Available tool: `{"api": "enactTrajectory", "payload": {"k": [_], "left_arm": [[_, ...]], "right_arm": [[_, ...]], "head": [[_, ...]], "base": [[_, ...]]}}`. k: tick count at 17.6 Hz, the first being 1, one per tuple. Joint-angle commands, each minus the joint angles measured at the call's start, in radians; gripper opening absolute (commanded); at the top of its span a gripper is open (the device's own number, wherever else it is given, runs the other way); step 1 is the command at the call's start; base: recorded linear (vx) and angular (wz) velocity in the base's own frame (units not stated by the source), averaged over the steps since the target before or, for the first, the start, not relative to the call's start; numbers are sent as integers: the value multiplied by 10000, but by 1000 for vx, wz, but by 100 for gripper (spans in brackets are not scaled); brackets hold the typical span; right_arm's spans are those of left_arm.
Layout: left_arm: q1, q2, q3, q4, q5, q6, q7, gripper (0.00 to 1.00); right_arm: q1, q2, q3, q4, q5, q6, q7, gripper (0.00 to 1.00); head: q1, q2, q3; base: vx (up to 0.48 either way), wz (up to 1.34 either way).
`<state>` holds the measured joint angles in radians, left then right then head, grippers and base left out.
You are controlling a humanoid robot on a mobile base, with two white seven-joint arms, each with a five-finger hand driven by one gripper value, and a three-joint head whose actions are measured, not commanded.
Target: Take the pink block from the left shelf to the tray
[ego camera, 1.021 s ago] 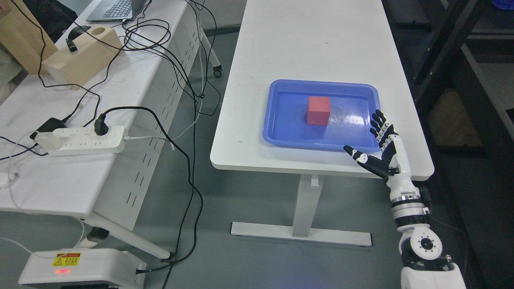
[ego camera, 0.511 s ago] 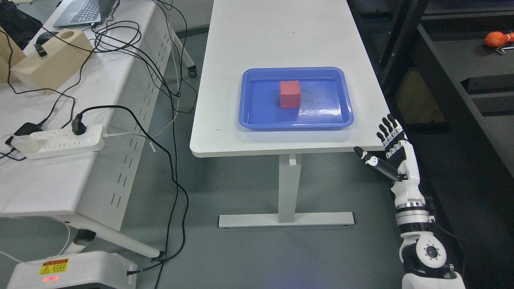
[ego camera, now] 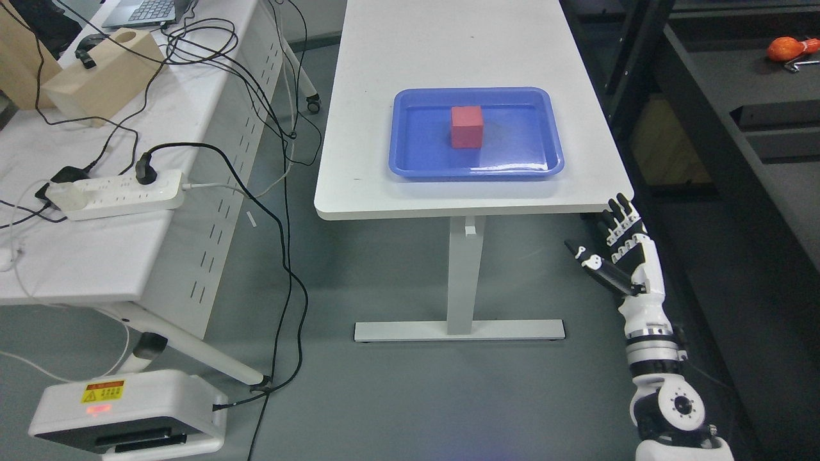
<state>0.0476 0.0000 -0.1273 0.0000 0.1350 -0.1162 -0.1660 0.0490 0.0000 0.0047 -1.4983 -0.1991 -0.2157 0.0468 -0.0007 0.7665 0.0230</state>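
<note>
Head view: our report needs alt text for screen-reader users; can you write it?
A pink block sits in a blue tray on a white table. The robot's right hand, open and empty, hangs off the table's near right corner.

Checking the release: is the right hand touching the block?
Apart. The head view shows the right hand open beyond the table's near corner, bare tabletop lying between it and the block in the tray.

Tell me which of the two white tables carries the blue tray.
The right-hand white table: the blue tray with the pink block sits on it. The left table holds a laptop, cables, a power strip and wooden boxes.
</note>
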Motion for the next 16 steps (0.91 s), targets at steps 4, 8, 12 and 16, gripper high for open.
{"api": "enactTrajectory", "payload": {"k": [4,8,12,16], "left_arm": [[0,175,0,-175,0,-35,3,100],[0,175,0,-175,0,-20,3,100],[0,175,0,-175,0,-35,3,100],[0,175,0,-175,0,-20,3,100]], "right_arm": [[47,-175,183,165,74,192,54,100],[47,-175,152,180,89,254,54,100],[-14,-175,274,165,302,360,69,100],[-198,-175,290,180,2357,1451,69,100]], "head": [[0,0,0],[0,0,0],[0,0,0],[0,0,0]], "base": [[-128,76],[-87,51],[-30,16],[6,-1]]}}
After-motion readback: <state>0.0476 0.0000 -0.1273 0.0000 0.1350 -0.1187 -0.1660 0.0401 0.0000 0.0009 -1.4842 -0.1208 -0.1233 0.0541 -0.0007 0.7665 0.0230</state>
